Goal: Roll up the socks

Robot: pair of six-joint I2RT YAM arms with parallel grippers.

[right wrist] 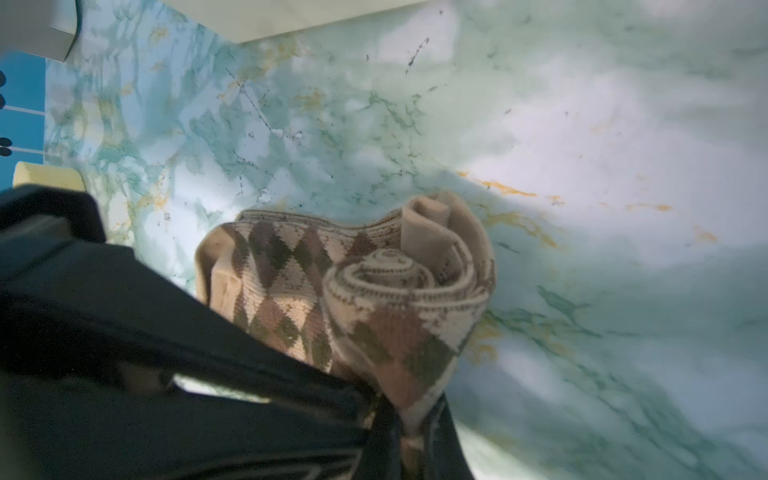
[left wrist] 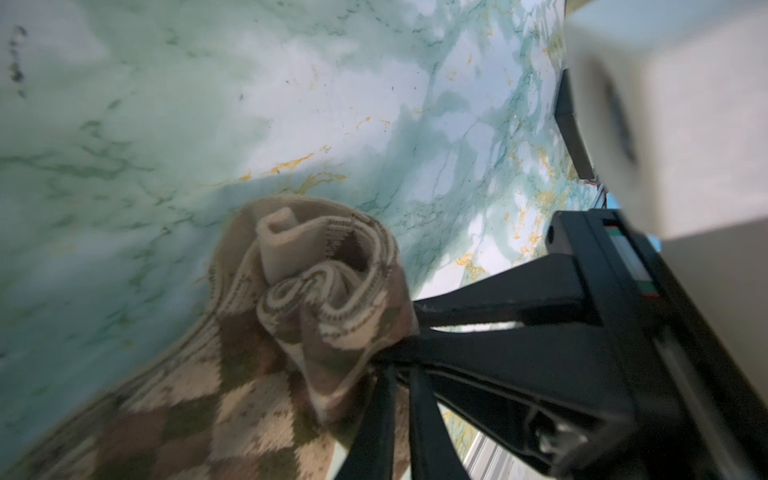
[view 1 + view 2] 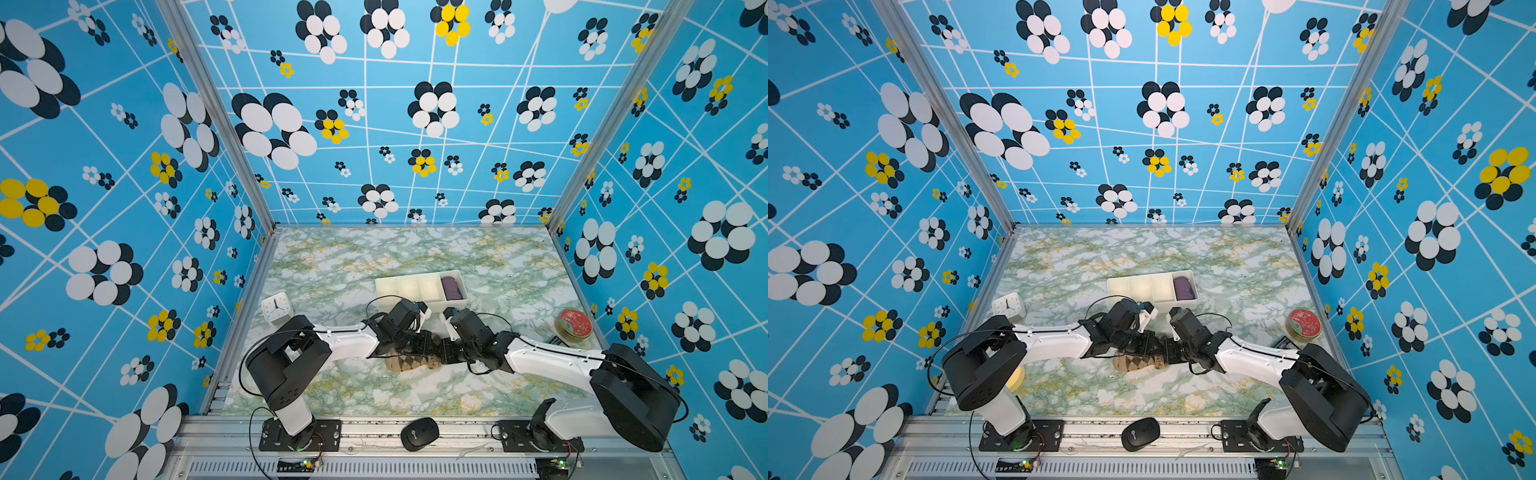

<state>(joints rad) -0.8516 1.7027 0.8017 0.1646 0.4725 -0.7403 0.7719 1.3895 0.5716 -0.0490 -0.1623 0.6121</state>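
Left claw and right claw meet tip to tip over the socks in a top view. This is at the front middle of the counter, just in front of the white tray. In both top views the arms hide how the jaws stand.

In the left wrist view, the left claw is nearly closed and nips a fold on the outside of the socks. The socks are wound into a loose spiral. The right claw's fingers come in from the side onto the same fold. A flat argyle stretch lies unrolled on the counter.

In the right wrist view, the right claw is pinched tight on the knit at the roll's edge. The coil shows several turns, with the outer layer slack.

My judgement is that the rolling is well along. The last stretch is left to wind in, and the roll needs tightening.
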